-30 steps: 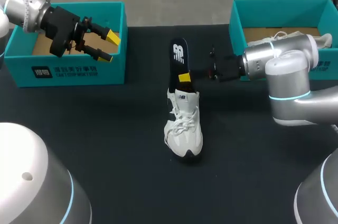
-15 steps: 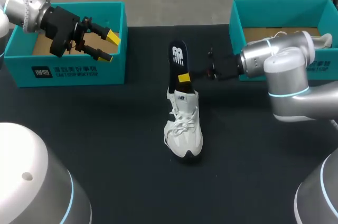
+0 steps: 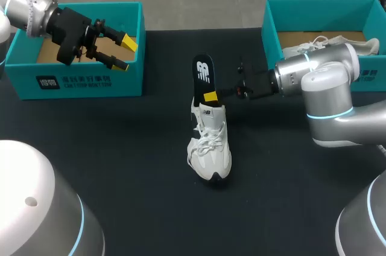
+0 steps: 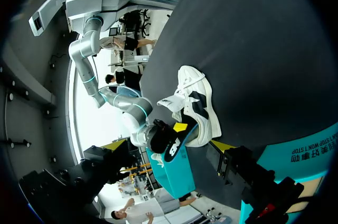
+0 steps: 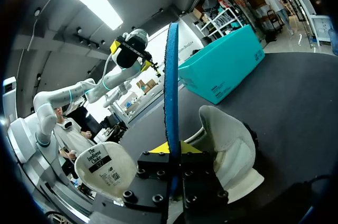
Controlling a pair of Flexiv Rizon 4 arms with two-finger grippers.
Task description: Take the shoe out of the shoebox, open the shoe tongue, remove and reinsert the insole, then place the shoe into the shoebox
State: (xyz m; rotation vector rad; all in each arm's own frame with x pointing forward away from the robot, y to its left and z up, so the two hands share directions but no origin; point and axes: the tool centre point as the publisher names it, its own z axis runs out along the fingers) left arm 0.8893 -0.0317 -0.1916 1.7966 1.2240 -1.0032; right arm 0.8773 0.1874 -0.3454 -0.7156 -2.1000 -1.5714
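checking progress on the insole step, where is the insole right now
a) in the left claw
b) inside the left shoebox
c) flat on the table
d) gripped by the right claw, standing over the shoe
d: the right claw pinches the dark insole, upright above the white shoe's heel opening.

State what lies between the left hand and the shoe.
Head view: only the teal shoebox wall and bare table separate the left hand from the shoe.

Shoe [image 3: 210, 147] and upright insole [image 3: 204, 73] mid-table, tabletop [image 3: 132, 147] open on both sides
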